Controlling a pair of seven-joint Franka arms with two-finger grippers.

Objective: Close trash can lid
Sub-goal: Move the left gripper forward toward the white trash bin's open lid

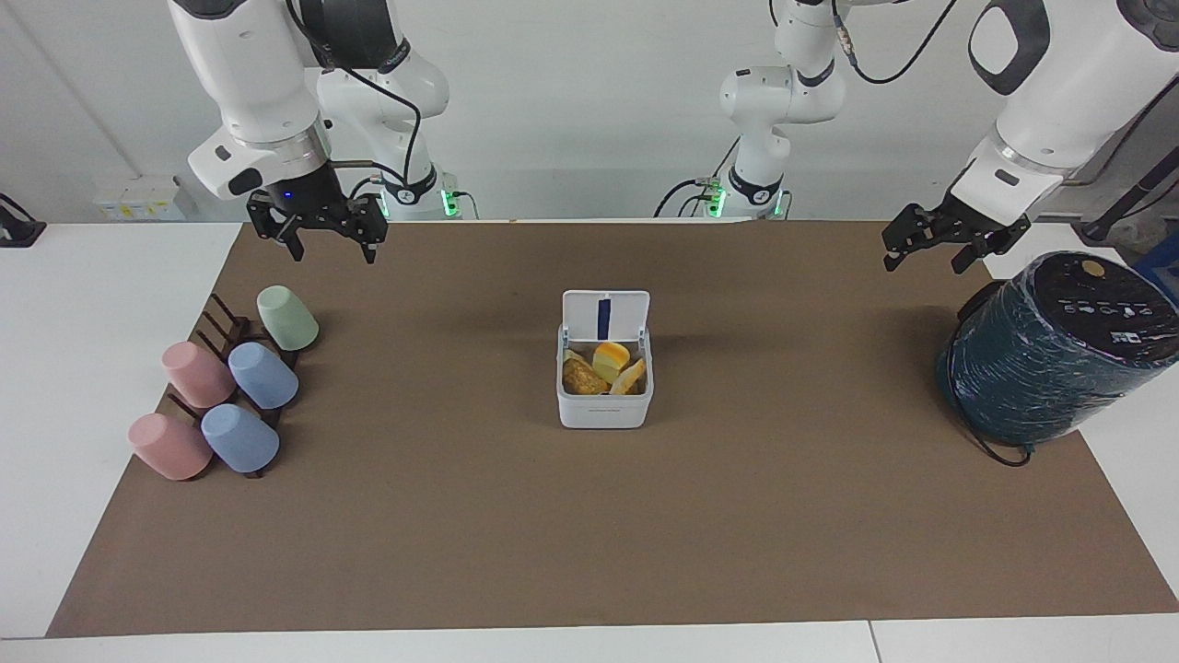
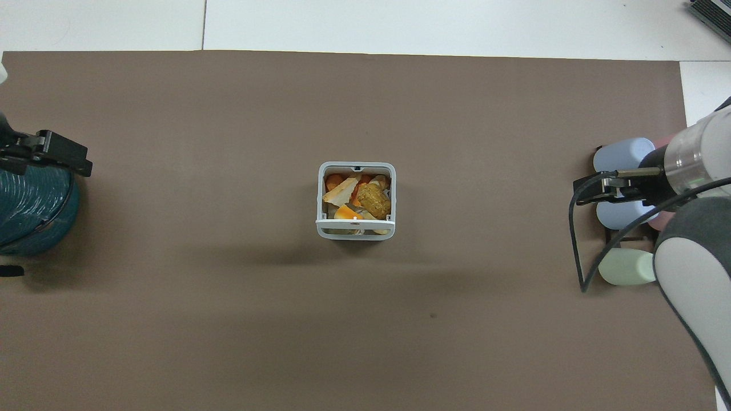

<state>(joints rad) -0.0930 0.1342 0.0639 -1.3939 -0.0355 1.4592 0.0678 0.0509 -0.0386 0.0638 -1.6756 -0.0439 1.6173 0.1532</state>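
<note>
The small white trash can (image 1: 603,412) stands in the middle of the brown mat with food scraps in it. Its lid (image 1: 605,318) is swung up, upright at the edge nearer the robots, with the blue strip on its inner face showing. In the overhead view the trash can (image 2: 320,194) is open and the lid (image 2: 355,223) shows edge-on. My right gripper (image 1: 333,250) is open and empty, up in the air over the cup rack. My left gripper (image 1: 924,262) is open and empty, up in the air beside the teal cylinder. Both are well away from the can.
A large dark teal cylinder (image 1: 1050,359) stands at the left arm's end of the table. A dark rack with several pastel cups (image 1: 230,387) stands at the right arm's end. The brown mat (image 1: 589,534) covers most of the table.
</note>
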